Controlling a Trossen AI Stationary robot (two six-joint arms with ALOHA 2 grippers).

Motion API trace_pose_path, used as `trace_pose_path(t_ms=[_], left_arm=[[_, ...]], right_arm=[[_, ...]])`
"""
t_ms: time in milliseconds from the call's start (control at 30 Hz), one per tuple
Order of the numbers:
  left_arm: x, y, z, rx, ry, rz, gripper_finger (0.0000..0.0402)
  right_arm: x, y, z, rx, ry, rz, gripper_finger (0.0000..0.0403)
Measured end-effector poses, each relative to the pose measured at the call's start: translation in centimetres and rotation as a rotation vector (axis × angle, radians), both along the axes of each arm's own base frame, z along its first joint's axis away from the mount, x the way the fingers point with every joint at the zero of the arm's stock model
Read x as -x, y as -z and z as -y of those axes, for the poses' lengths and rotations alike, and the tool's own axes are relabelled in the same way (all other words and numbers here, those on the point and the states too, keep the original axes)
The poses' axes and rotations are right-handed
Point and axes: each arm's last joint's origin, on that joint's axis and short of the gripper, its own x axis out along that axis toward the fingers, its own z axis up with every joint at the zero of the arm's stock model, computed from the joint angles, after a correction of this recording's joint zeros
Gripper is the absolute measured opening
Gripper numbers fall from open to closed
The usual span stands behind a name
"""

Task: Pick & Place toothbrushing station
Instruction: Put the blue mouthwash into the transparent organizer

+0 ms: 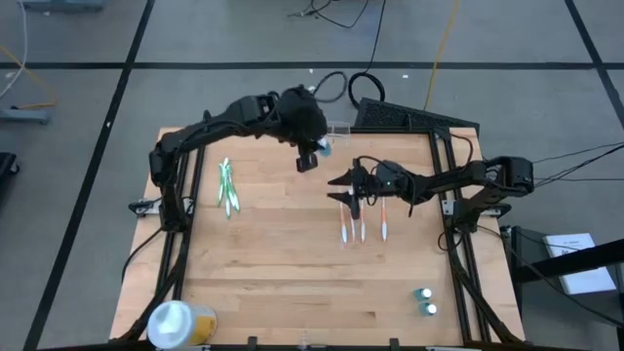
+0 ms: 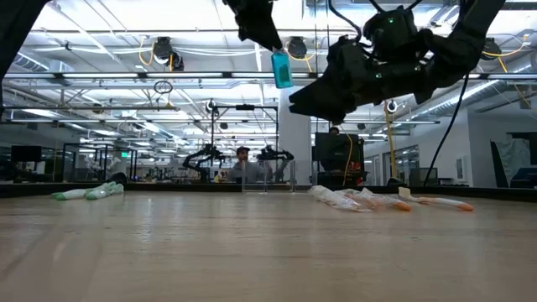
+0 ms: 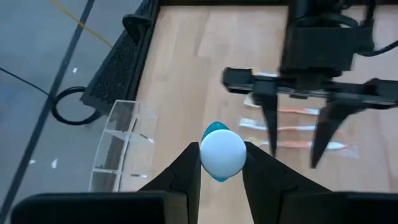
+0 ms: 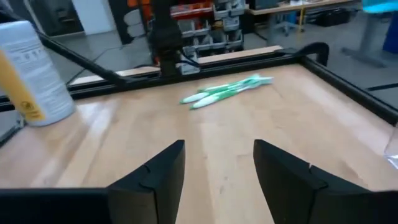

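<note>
The toothbrushing station, a small clear plastic holder (image 1: 338, 128), stands at the table's far edge and also shows in the left wrist view (image 3: 117, 147). My left gripper (image 1: 309, 159) is raised just near and left of it, shut on a small teal tube with a white cap (image 3: 222, 152). My right gripper (image 1: 349, 203) is open and empty, raised above several orange toothbrushes (image 1: 362, 228) lying flat mid-table. Green toothbrushes (image 1: 227, 189) lie flat at the left. My left gripper pinches the tube between its two fingers at its white-capped upper end (image 3: 222, 148). The fingers (image 3: 186, 168) point down from above. The tube's teal body (image 2: 282, 69) hangs upright below them, lifted well clear of the table.
A round white-and-yellow tub (image 1: 177, 323) stands at the near left corner. Two more small teal tubes (image 1: 425, 300) stand near the near right corner. A black frame (image 1: 447, 166) runs along the table's sides. Bare wood lies between the green and orange brushes.
</note>
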Motion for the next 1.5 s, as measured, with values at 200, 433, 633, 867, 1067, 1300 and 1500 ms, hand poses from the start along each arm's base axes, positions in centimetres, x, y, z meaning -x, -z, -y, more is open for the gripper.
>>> trace_pose_path(t_ms=[200,433,633,867,1067,1300,1500], left_arm=[[0.8,-0.1,-4.6,0.000,-0.086,0.086,0.0092],[0.9,3.0,-10.4,0.052,-0.182,0.071,0.0092],[0.2,7.4,-14.1,0.111,-0.251,0.001,0.0092],[-0.8,11.1,-16.1,0.138,-0.283,-0.050,0.0092],[-1.2,11.7,-16.3,0.149,-0.289,-0.037,0.0092],[-1.7,12.5,-16.1,0.158,-0.288,-0.052,0.0092],[-2.3,13.6,-16.0,0.154,-0.300,-0.079,0.0092]], right_arm=[[0.9,-1.9,-0.2,0.017,0.003,0.026,0.0176],[3.6,-5.2,-0.9,0.063,-0.005,0.045,0.0175],[5.9,-5.4,-1.3,0.081,0.000,0.092,0.0172],[6.6,-5.0,-1.5,0.105,0.008,0.133,0.0169],[6.6,-4.9,-1.4,0.109,0.030,0.122,0.0169],[6.6,-4.8,-1.4,0.108,0.030,0.120,0.0169],[6.6,-4.8,-1.4,0.107,0.030,0.120,0.0169]])
